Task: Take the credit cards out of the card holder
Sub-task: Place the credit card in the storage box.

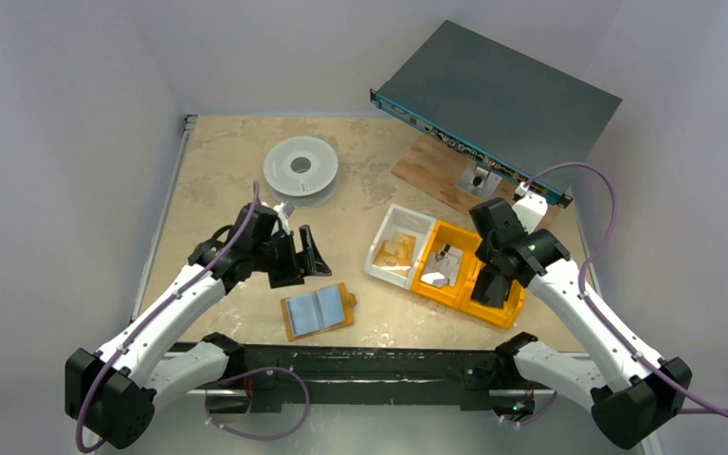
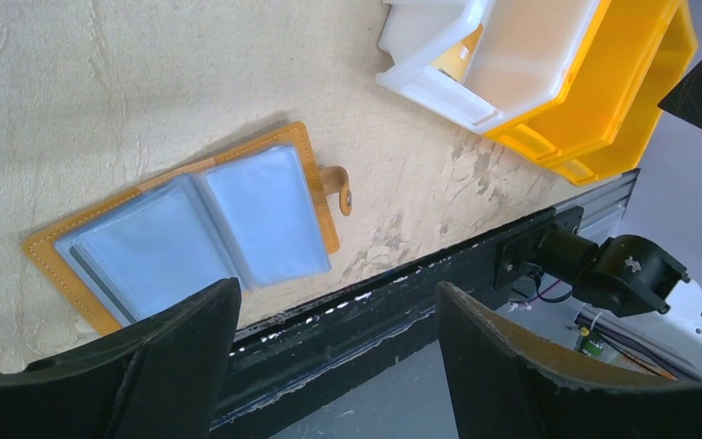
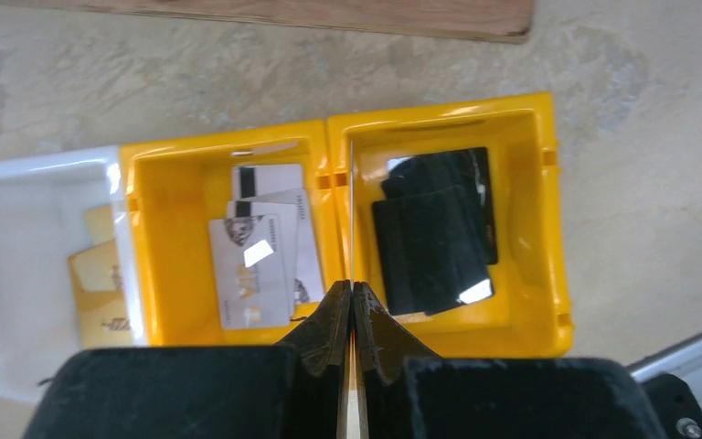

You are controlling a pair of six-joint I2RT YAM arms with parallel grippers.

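The card holder (image 1: 318,310) (image 2: 192,229) lies open and flat on the table near the front edge, its clear plastic sleeves facing up and its strap tab (image 2: 336,186) to the right. My left gripper (image 1: 301,265) (image 2: 336,302) hangs open just above and behind it, with nothing between its fingers. My right gripper (image 1: 493,284) (image 3: 352,288) hovers over the orange bins (image 1: 464,275), shut on a thin credit card (image 3: 351,210) that I see edge-on. One orange compartment holds silver cards (image 3: 256,242), the other black cards (image 3: 434,229).
A white bin (image 1: 398,245) with gold cards stands left of the orange bins. A grey spool (image 1: 300,169) sits at the back left. A dark rack unit (image 1: 498,95) rests on a wooden board (image 1: 436,175) at the back right. A black rail (image 1: 360,365) runs along the front edge.
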